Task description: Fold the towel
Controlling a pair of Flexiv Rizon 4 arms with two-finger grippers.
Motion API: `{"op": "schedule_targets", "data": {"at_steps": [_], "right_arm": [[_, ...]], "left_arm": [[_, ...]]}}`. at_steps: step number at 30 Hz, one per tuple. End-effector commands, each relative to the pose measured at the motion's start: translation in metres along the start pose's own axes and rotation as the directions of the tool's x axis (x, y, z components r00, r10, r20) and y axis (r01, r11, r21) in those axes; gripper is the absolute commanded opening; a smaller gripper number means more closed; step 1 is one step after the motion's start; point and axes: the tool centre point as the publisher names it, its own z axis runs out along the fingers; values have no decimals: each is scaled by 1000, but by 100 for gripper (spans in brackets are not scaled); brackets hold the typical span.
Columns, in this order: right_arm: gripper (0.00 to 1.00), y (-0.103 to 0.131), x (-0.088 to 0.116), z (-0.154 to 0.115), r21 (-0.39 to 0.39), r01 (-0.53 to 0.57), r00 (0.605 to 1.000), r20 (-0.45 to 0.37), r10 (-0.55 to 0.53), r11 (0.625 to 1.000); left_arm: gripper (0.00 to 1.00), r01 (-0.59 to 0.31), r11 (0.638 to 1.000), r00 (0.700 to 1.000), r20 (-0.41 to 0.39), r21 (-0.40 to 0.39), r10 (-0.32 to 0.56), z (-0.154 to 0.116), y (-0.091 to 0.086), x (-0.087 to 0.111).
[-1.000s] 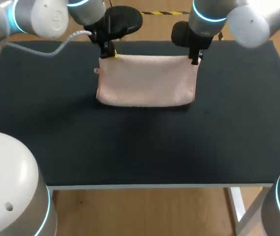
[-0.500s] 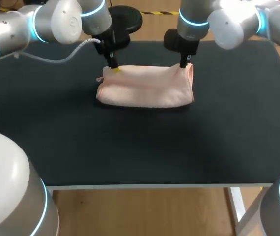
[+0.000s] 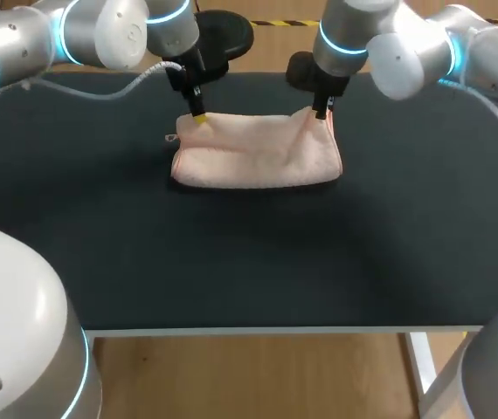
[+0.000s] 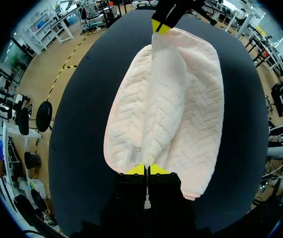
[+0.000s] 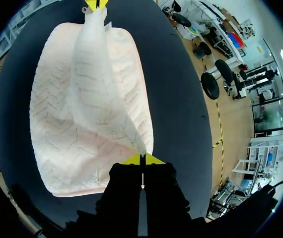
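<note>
Pale pink towel [image 3: 258,161] sits toward twelve o'clock on the black table [image 3: 231,262], well back from the near edge. Both arms are in on it.

The left hand [image 3: 199,116] is at the towel's ten o'clock corner. Its yellow tips are pressed together on a pinch of cloth, clamped tight, with barely a sliver between them in the left wrist view. The right hand [image 3: 321,113] is over at the two o'clock corner and has the same grip, its tips nipped shut on the fabric.

Between the two hands the far edge of the towel is lifted into a narrow ridge, and each wrist view shows that ridge running straight ahead from its own hand to the other arm's yellow tips at the far end. The rest of the cloth lies doubled and flat on the table, spreading out either side of the ridge, with its rounded fold along the six o'clock side. The weave shows a herringbone pattern.

There is a small white label [image 4: 133,153] on the cloth just beside the left hand's fingers — its print is too small to make out.
</note>
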Motion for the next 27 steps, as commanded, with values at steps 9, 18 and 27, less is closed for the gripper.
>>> {"op": "schedule_targets", "data": {"at_steps": [9,18,27], "right_arm": [[0,-15,-5,13,6,-53,999,-7,53,999],[100,-23,-15,10,-77,-84,996,7,85,993],[100,-17,-17,-20,-117,-41,996,75,50,992]], "left_arm": [[0,29,999,999,-21,-22,-30,4,3,-4],[100,27,998,999,45,54,-30,1,9,-12],[100,-125,958,991,74,258,110,-28,17,-9]]}}
